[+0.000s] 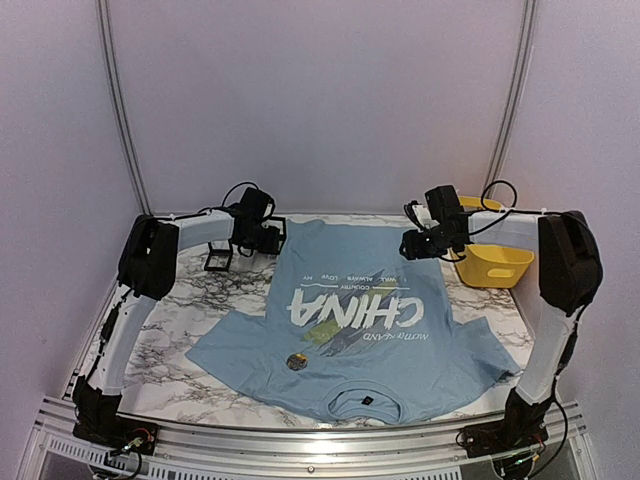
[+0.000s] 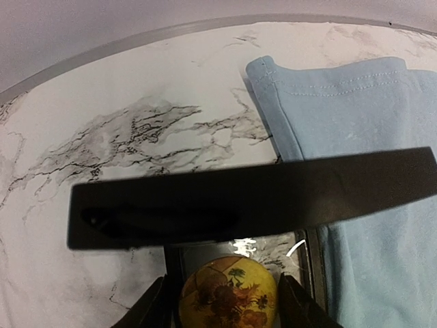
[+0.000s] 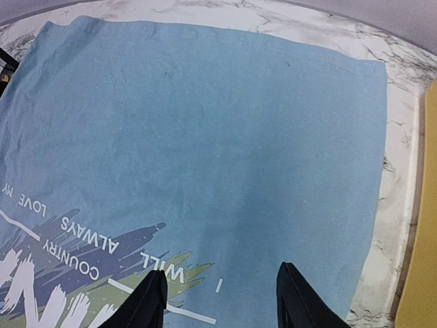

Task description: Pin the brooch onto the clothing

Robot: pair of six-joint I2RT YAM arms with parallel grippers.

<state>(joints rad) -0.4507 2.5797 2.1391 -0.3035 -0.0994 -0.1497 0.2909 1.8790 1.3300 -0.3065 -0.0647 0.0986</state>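
Note:
The clothing (image 1: 360, 320), a light blue T-shirt with white "CHINA" lettering, lies flat on the marble table, collar toward the near edge. In the left wrist view a round yellow brooch (image 2: 229, 301) with a sunflower picture sits inside a small black frame (image 2: 252, 198). My left gripper (image 2: 222, 280) stands open around that brooch, one finger close on each side. It is beside the shirt's hem corner. A second round brooch (image 1: 296, 361) rests on the shirt's chest. My right gripper (image 3: 222, 301) hangs open over the shirt's lower part, holding nothing.
A yellow bin (image 1: 492, 262) stands at the right, just past the shirt's edge and behind my right wrist. The black frame (image 1: 217, 258) sits on the marble (image 1: 190, 300) left of the shirt. White walls close in the back and sides.

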